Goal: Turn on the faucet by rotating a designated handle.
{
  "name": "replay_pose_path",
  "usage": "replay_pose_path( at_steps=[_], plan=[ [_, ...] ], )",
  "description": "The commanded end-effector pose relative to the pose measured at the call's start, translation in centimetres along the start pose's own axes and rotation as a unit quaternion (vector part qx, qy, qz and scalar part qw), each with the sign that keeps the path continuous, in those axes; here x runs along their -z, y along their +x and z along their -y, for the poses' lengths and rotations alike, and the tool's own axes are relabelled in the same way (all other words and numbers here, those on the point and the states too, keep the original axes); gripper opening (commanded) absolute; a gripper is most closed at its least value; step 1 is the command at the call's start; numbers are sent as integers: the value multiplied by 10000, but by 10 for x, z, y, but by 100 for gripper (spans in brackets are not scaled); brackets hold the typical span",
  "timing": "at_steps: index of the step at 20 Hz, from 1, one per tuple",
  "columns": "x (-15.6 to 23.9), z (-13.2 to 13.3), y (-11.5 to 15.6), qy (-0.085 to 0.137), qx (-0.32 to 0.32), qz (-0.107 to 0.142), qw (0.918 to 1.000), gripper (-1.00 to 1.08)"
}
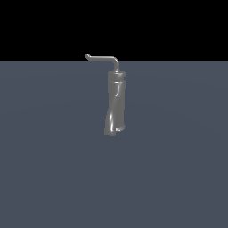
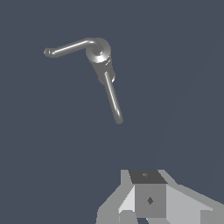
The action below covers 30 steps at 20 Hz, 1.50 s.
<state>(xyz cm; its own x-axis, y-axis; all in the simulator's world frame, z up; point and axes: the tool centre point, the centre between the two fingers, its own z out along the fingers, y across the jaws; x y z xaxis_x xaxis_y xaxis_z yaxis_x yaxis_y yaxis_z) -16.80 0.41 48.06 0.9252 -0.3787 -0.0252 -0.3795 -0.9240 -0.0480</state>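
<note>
Stands upright mid-floor [image 1: 53,178]: faucet [image 1: 115,104], handle [image 1: 103,58] jutting from its top toward the exterior view's left. Looks rigid, smooth, likely slippery; best pushed near the upturned tip. Gripper [image 2: 148,199] well apart from it; finger spread cannot be told.

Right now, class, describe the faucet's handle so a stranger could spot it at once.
Find the tall, twisted grey faucet standing alone on the flat floor. The handle is the thin bent rod on top, reaching toward the exterior view's left with an upturned tip, far slimmer than the column.
</note>
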Motion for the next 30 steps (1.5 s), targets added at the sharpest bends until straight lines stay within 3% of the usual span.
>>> replay_pose_path(
  at_steps=[1,8,15,22,30],
  plan=[
    [-3,8,13,41,-318,28,9995,-100],
    [-17,29,49,110,-1203,100,9926,-100],
    [-35,51,85,128,-2093,151,9777,-100],
    [-58,73,119,104,-2971,168,9546,-100],
    [-90,99,155,42,-3939,131,9191,-100]
  ],
)
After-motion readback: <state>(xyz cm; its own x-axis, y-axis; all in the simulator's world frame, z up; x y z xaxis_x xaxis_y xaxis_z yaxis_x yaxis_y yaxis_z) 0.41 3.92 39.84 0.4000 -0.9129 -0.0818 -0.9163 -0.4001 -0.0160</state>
